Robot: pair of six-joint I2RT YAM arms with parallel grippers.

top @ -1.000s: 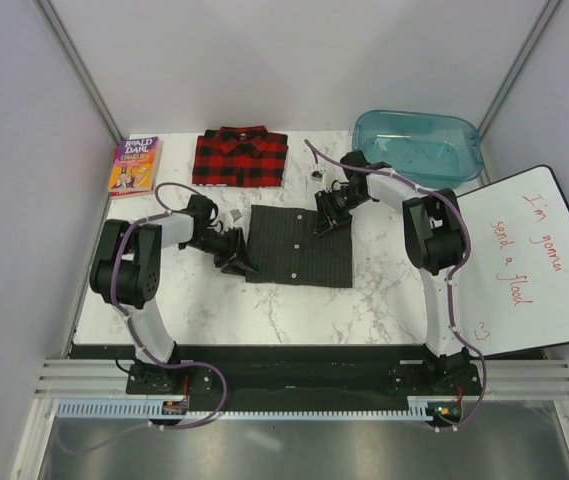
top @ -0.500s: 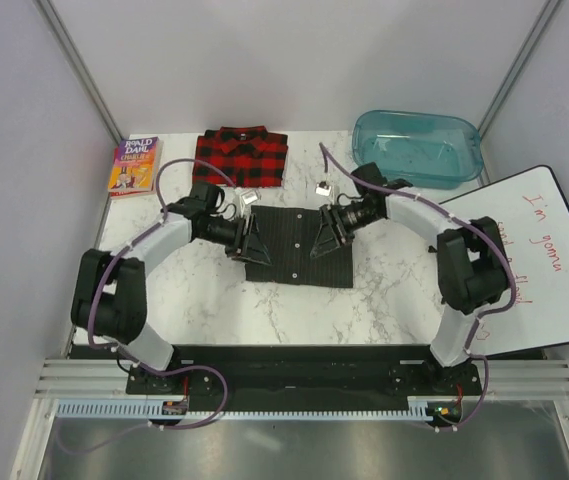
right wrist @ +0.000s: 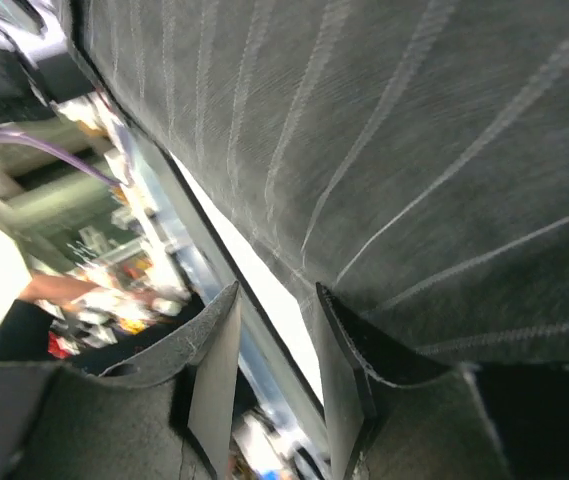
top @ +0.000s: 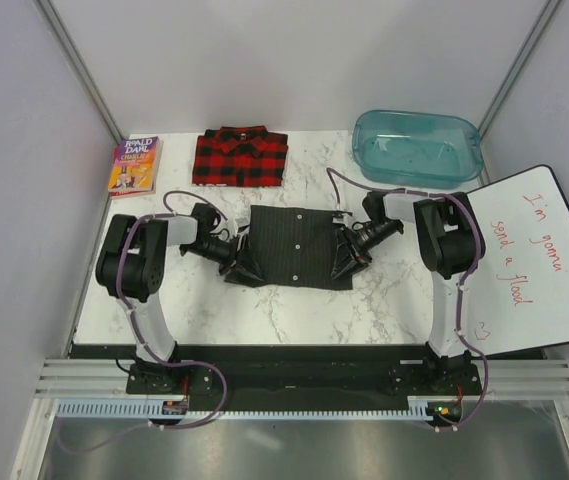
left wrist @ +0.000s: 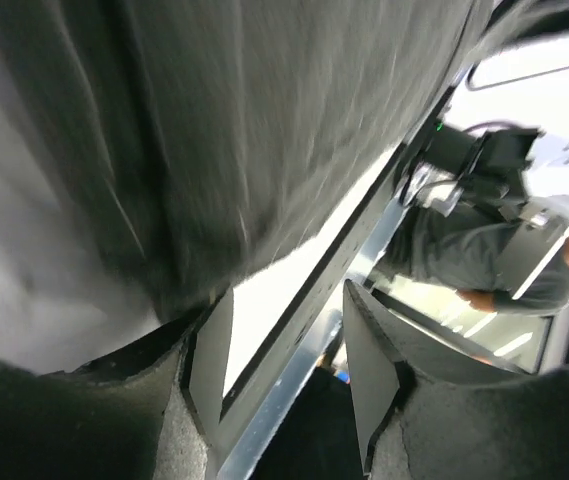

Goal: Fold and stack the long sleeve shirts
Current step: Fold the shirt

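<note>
Starting at the left, the paperback book (top: 134, 165) lies beyond the left claw (top: 243, 265) and out to its left, well apart from it. That claw sits low at the left edge of the charcoal shirt (top: 296, 245), which lies folded flat on the marble table (top: 264, 315) between the two claws. Half a second ago this claw was already at the cloth's left edge. It has barely moved since. Its wrist view shows the two fingers (left wrist: 211, 360) moderately parted, with only bright table and frame between them. Dark fabric fills the space ahead, and nothing is gripped. The plaid shirt (top: 241, 157) lies folded straight beyond this claw, apart from the charcoal one and unmoved. The right claw (top: 348, 260) is at the charcoal shirt's right edge, about level with the left claw. Earlier it was further in and further from the bases, so the claws now stand wider apart. Its fingers (right wrist: 216, 365) are a narrow way open and empty, with pinstriped cloth just ahead of them. The teal tub (top: 416, 147) sits beyond this claw and to its right, and the whiteboard (top: 534, 255) lies further right again.
</note>
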